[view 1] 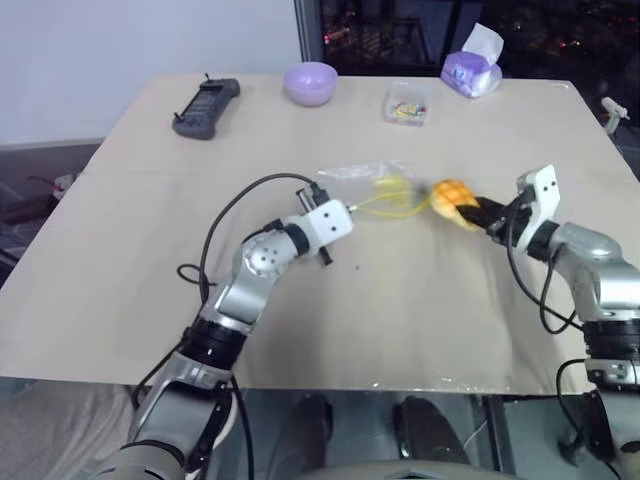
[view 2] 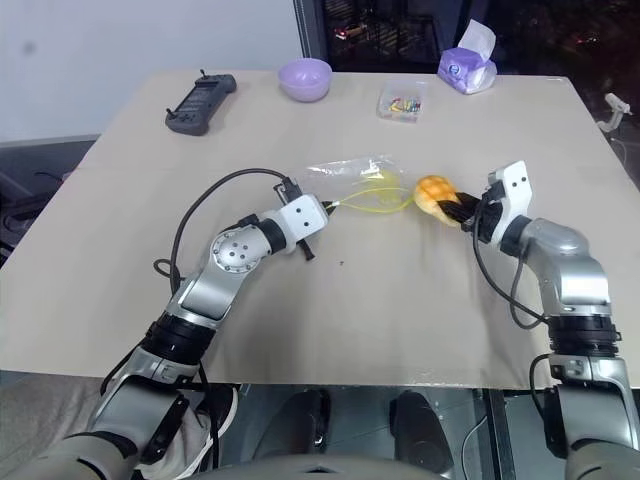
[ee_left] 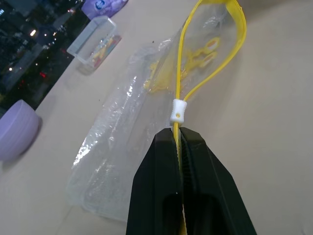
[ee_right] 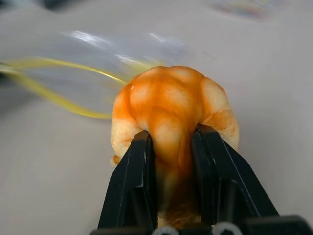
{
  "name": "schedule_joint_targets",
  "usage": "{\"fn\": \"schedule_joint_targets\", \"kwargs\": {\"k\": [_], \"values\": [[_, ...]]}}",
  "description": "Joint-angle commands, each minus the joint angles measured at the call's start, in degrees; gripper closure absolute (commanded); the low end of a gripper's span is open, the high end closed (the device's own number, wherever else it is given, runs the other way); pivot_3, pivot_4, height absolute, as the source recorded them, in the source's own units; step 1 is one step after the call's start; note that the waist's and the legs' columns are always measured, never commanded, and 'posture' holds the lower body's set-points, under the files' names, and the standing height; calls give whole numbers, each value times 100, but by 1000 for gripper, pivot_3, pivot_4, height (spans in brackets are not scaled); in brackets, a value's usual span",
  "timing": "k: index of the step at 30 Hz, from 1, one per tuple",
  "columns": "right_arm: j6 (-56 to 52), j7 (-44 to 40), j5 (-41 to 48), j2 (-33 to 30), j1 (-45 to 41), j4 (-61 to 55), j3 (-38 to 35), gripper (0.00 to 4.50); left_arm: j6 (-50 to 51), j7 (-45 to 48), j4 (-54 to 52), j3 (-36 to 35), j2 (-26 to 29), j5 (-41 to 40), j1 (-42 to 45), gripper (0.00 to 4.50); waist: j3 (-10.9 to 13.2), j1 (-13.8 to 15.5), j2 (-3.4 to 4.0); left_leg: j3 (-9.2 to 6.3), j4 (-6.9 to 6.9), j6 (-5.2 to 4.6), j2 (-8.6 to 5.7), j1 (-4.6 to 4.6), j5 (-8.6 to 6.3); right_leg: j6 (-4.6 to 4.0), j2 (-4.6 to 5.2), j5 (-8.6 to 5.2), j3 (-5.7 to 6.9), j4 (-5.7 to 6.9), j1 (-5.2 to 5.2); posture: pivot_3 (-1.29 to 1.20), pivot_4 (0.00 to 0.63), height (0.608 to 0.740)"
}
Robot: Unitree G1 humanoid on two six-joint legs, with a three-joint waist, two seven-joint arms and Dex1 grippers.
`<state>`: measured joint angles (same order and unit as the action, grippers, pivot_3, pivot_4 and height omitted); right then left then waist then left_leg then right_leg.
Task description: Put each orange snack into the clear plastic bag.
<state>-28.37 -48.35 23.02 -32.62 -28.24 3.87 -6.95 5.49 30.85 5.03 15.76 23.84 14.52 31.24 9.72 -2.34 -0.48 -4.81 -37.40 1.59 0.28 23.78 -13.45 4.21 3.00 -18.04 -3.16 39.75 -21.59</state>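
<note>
- Left tool [ee_left: 180, 134]: fingers pressed together on the yellow seal strip of the clear plastic bag [view 1: 362, 178], just behind the white slider; this pinch lifts one end of the strip off the table [view 1: 300, 330] and holds the mouth as a narrow yellow loop
- Right tool [ee_right: 172, 139]: clamped on the orange snack [view 2: 434, 193], fingers dug deep enough to dent its soft body; the snack sits clear of the table, just beside the open end of the bag, not yet inside
- Step in hand (judged): insertion of the snack through the mouth
- Align the right tool with the long axis of the loop, so the snack enters domed end first between the two yellow strips and does not land on top of one
- The mouth looks narrow against the snack; expect the film to drag. Advance slowly and let the snack wedge the strips apart
- Keep the left tool clamped and steady (it is the only anchor); if it yields, the light bag will likely slide away across the table ahead of the snack
- Release only once most of the snack lies past the seal strip; withdraw the right tool straight back along the entry line, so the fingers do not pull the snack out again
- Risk: the crushed snack may stick between the fingers on release
- The clear box [view 1: 408, 104] and purple bowl [view 1: 310, 83] stand well apart and need no allowance
</note>
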Motion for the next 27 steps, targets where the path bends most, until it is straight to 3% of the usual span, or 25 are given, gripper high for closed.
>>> {"fn": "schedule_joint_targets", "kwargs": {"k": [1,7,27], "values": [[-309,-362,510,-88,109,-808,19,3484,-57,-75,-195,-70,-21,31,33,4500,0,1,0,0,0,0,0,0,0,0,0,0,0,0,0,0,150,740],[-376,-266,165,-233,136,-761,388,3484,-101,-79,-234,-57,-77,17,41,4500,0,9,-1,0,0,0,-1,1,0,0,0,0,1,-1,-1,0,150,740],[-600,6,-282,159,-436,118,799,3484,-983,355,-463,223,-72,-53,-88,4500,1,5,-1,0,0,0,0,1,0,0,0,0,0,0,-2,0,150,740]]}}
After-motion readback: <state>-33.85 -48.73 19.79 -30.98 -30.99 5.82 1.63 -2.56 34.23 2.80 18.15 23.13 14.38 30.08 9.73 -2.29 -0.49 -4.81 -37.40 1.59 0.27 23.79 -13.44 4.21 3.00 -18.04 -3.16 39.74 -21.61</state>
